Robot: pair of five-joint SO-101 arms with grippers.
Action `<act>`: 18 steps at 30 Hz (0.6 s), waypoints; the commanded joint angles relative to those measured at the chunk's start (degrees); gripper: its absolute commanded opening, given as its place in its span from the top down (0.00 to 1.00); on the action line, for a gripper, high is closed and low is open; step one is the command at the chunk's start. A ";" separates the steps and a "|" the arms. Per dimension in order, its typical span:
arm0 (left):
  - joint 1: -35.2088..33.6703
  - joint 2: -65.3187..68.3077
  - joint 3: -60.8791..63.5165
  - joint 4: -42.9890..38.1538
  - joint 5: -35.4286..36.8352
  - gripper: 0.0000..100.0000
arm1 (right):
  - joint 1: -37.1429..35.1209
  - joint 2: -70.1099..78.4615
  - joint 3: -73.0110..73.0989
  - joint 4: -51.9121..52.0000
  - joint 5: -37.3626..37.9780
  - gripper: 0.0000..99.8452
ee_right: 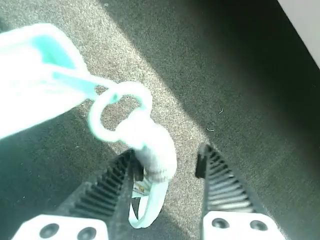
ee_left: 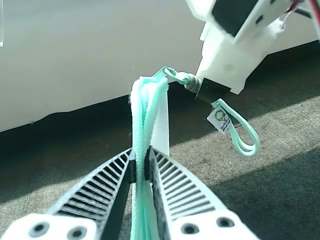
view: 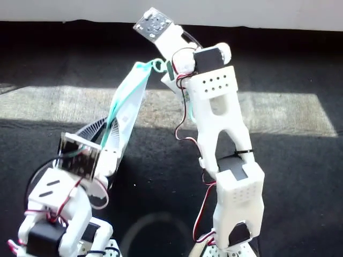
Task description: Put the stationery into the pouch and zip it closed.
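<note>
Left gripper (ee_left: 141,167) clamping the mint pouch (view: 127,104) at seven o'clock, pouch hanging above dark carpet (view: 300,176), right gripper (ee_right: 167,157) at twelve o'clock gaping apart, zipper pull (ee_right: 150,142) leaning on one finger, white wall (ee_left: 75,60) standing behind

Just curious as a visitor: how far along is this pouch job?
Looks done: the pouch is held flat, its zip pull at the far end, seemingly closed. In hand: left gripper clamps the pouch; right gripper is open around the zip pull. Left: probably just releasing. Contents hidden.
</note>
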 commanded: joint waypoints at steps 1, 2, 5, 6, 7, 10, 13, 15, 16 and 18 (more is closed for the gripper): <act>-0.92 7.78 -5.93 -4.48 -0.09 0.99 | -1.36 -0.66 -9.36 2.68 -0.09 0.78; -0.92 10.24 -7.69 -5.54 -0.09 0.99 | -1.45 -0.66 -12.44 3.30 -0.70 0.78; -0.92 18.86 -14.37 -7.38 -0.35 0.99 | -1.01 -0.66 -22.99 4.35 -7.38 0.78; -0.92 21.76 -16.92 -7.47 -1.32 0.99 | -0.48 -0.66 -26.33 4.79 -9.49 0.78; -1.01 24.84 -19.56 -7.47 -2.81 0.99 | 0.31 -0.66 -29.93 5.05 -11.52 0.78; -3.38 33.45 -28.09 -7.38 -7.47 0.99 | 3.21 -0.66 -37.58 5.41 -17.05 0.78; -7.08 42.07 -37.85 -7.38 -10.55 0.99 | 8.04 -0.66 -40.31 5.41 -20.31 0.78; -9.36 47.60 -44.79 -7.30 -12.31 0.99 | 11.56 -0.66 -40.22 5.49 -20.92 0.78; -10.15 50.51 -47.96 -7.30 -13.80 0.99 | 13.23 -0.66 -40.22 5.49 -20.92 0.78; -10.68 56.13 -53.23 -6.59 -18.20 0.99 | 16.22 -0.66 -40.40 5.49 -20.92 0.78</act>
